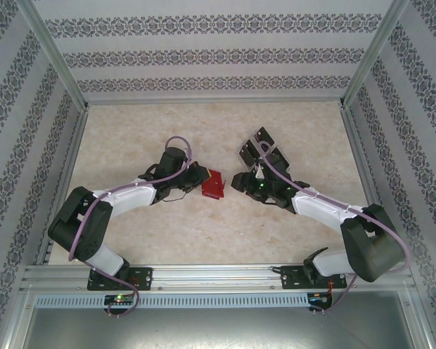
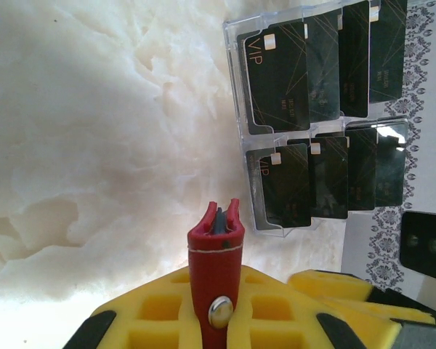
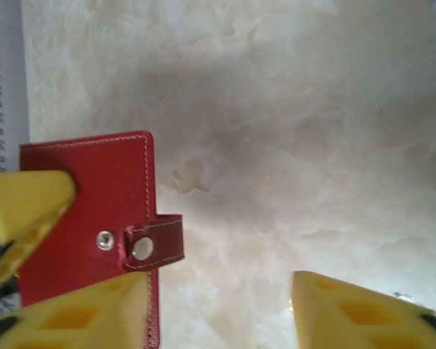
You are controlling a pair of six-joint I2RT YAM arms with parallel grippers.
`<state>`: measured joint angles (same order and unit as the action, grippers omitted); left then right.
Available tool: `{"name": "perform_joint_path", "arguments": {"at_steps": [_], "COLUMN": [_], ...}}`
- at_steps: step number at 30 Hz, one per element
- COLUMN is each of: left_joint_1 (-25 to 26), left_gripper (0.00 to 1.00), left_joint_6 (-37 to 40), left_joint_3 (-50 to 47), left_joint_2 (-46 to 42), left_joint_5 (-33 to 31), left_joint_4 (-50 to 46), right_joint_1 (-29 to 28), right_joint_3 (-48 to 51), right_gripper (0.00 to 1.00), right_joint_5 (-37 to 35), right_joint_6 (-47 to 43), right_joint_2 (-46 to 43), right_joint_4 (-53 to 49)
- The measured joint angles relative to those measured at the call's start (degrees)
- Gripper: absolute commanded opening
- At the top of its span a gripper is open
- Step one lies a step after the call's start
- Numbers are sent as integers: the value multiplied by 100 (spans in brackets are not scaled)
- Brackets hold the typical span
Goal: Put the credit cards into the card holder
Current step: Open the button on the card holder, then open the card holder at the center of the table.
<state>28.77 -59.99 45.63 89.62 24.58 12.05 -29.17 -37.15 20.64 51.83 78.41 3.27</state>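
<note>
The left gripper (image 1: 201, 179) is clamped narrow on the wallet (image 1: 213, 184) at the middle of the table (image 1: 203, 240). In the left wrist view the wallet stands edge-on between the ribbed yellow fingers (image 2: 152, 309). Its red lips are slightly parted over a grey lining.

From the right wrist the wallet is a flat, grained red-leather rectangle with pale stitching. A snap tab (image 3: 154, 243) with a metal stud sticks out from its right edge.

The right gripper (image 3: 218, 313) stands wide just right of the wallet, with mottled cream, marble-like tabletop between its fingers.

The cards (image 2: 280, 80) are glossy black with rounded corners, thin gold lines and "VIP" lettering. They sit in two overlapping rows in a clear plastic rack (image 2: 234, 87), far and right of the wallet.
</note>
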Motion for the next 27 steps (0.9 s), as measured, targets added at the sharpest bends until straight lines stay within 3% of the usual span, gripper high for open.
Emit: {"name": "perform_joint_path", "arguments": {"at_steps": [4, 8, 14, 27], "left_joint_1": [0, 0, 0, 0], "left_gripper": [0, 0, 0, 0], "left_joint_6": [125, 179, 214, 216], "left_joint_3": [2, 4, 26, 37], "left_joint_2": [0, 0, 0, 0], "left_joint_5": [0, 0, 0, 0], "left_joint_4": [-2, -4, -20, -33], "right_joint_1": [-271, -446, -446, -435], "right_joint_3": [-72, -310, -599, -625], "right_gripper": [70, 69, 44, 0], "right_joint_5": [-31, -61, -177, -212], "right_joint_6": [-76, -76, -85, -87], "right_joint_2": [0, 107, 544, 824], "right_joint_4": [-2, 7, 92, 166]}}
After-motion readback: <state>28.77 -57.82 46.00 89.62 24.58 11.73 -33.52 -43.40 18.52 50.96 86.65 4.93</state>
